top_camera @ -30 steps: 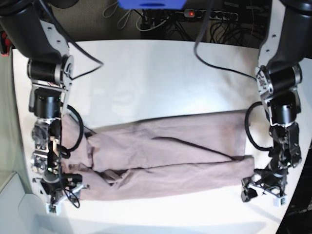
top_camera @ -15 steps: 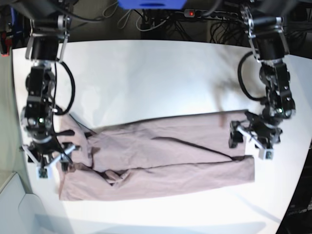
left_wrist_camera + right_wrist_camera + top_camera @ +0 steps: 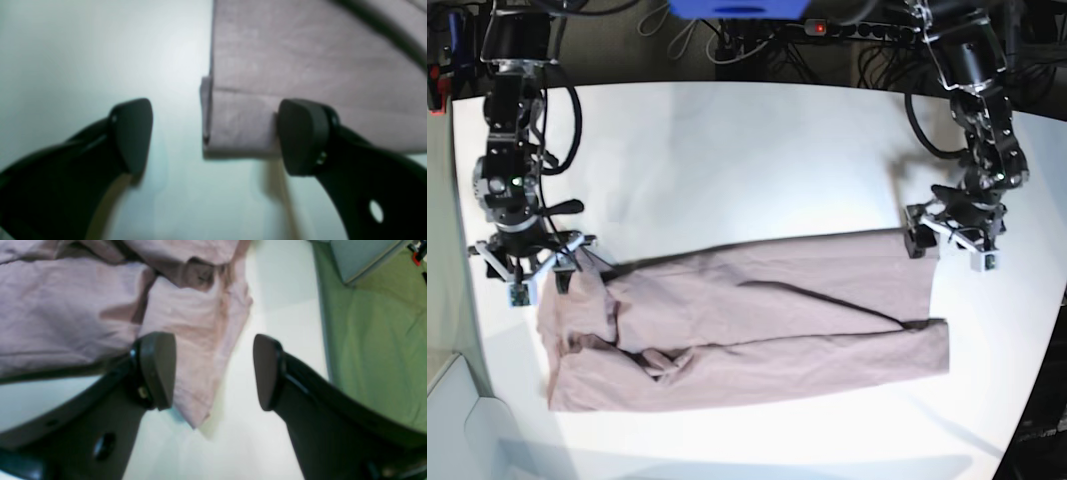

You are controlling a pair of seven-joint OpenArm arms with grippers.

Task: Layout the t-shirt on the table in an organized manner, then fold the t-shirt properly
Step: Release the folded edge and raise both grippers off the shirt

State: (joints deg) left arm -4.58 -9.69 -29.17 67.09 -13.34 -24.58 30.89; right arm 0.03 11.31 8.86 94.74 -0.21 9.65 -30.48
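- Left wrist: left gripper (image 3: 213, 136) spread wide, empty, straddling the t-shirt (image 3: 300, 63) corner.
- Right wrist: right gripper (image 3: 213, 371) likewise open, empty, above a rumpled sleeve.
- Base: shirt folded lengthwise on the table (image 3: 747, 150); cross folds remain.

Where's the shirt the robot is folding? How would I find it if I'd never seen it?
Look at the big white table between the two black robot arms. On its near half lies the t-shirt, a long, dusty pink, wrinkled strip of cloth, folded lengthwise. It is the only soft, coloured thing on the table.
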